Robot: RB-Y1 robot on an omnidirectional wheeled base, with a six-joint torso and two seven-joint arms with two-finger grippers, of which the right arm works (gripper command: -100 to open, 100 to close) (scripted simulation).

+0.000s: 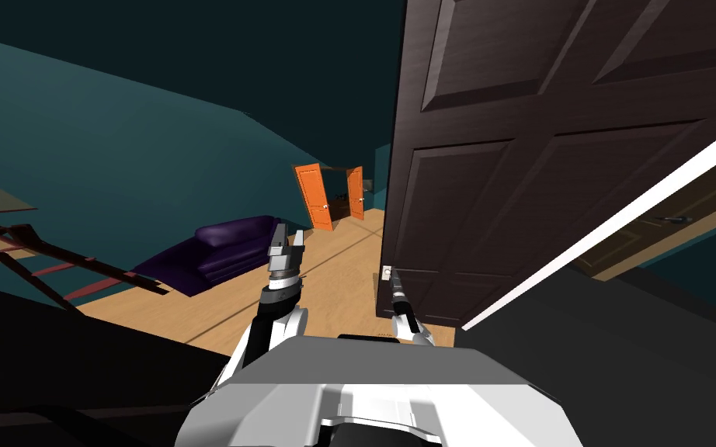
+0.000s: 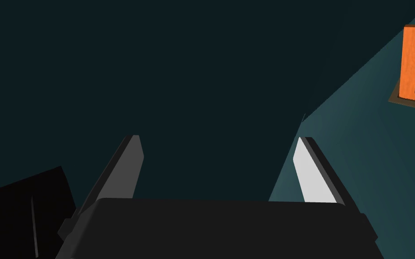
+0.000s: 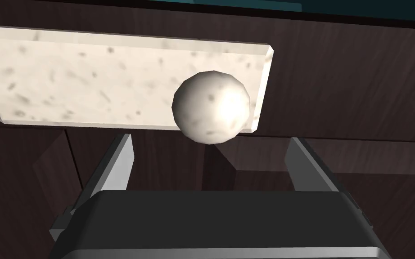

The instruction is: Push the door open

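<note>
Wood floor runs ahead of both arms. Right tool, its fingers spread and holding nothing, sits just short of the speckled white knob, which lies straight ahead of the gap between them, on its pale backplate. Behind stands the dark brown panelled door, ajar, its free edge beside this tool; the right arm is nearer, so pushing forward should swing it. Left tool hangs open, apart. Farther off: purple sofa, orange doors.
</note>
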